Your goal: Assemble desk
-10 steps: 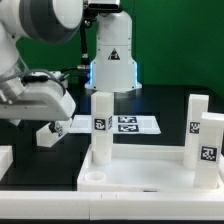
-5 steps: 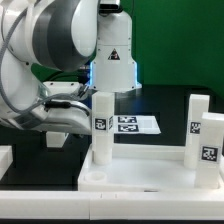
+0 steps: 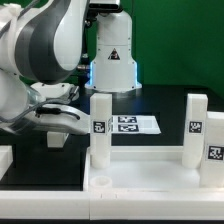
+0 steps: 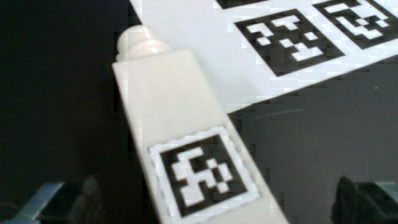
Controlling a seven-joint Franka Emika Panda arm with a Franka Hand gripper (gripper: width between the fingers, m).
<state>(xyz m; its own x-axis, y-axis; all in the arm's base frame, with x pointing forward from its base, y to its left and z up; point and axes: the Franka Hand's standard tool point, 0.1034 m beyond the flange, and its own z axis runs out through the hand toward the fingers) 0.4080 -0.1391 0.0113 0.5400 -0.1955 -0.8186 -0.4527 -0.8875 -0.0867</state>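
Note:
The desk top [image 3: 150, 178] is a white rimmed tray at the front, with a round corner socket [image 3: 98, 182]. White tagged legs stand upright on it, one at the exterior view's left [image 3: 100, 128] and two at its right [image 3: 197, 128]. Another white leg [image 4: 178, 130] with a black-and-white tag lies on the black table, its peg end toward the marker board [image 4: 285, 50]. My gripper [image 4: 210, 200] is open around this leg, with a dark finger [image 4: 45, 200] on each side and gaps to the leg. In the exterior view the gripper [image 3: 55, 135] is low, left of the desk top, and hides that leg.
The marker board [image 3: 128, 124] lies flat behind the desk top. The white robot base [image 3: 112, 55] with a warning triangle stands at the back. A white part [image 3: 5, 160] shows at the exterior view's left edge. My arm's big joint [image 3: 45, 45] fills the upper left.
The arm's upper links have swung and turned above the gripper. The gripper itself has stayed near the marker board's left end. The desk top and upright legs have shifted slightly.

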